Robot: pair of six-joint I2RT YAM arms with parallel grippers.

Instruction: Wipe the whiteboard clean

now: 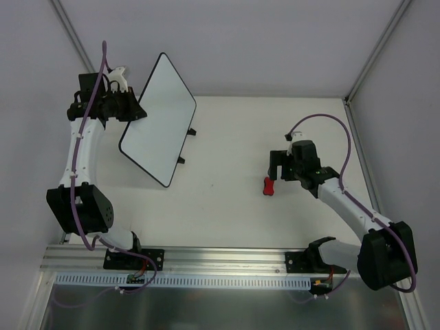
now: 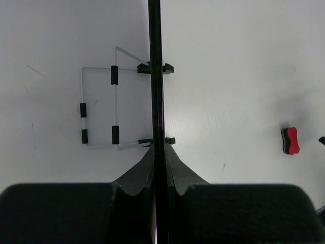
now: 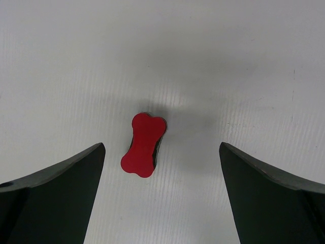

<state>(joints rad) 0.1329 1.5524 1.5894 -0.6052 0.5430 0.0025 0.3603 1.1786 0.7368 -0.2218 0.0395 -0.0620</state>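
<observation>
My left pincer (image 2: 156, 152) grips the whiteboard (image 1: 158, 120) by its edge, tilted; my right pincer (image 3: 161, 146) hangs wide open over the red bone-shaped eraser (image 3: 143, 145) on the tabletop (image 1: 227, 206).

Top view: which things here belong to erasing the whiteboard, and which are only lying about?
For the job:
- whiteboard, gripped on its edge by the left hand
- red eraser, on the table under the open right hand

Lying about:
- wire frame by the board's clips, seen from the left wrist; attached or not, I cannot tell
</observation>
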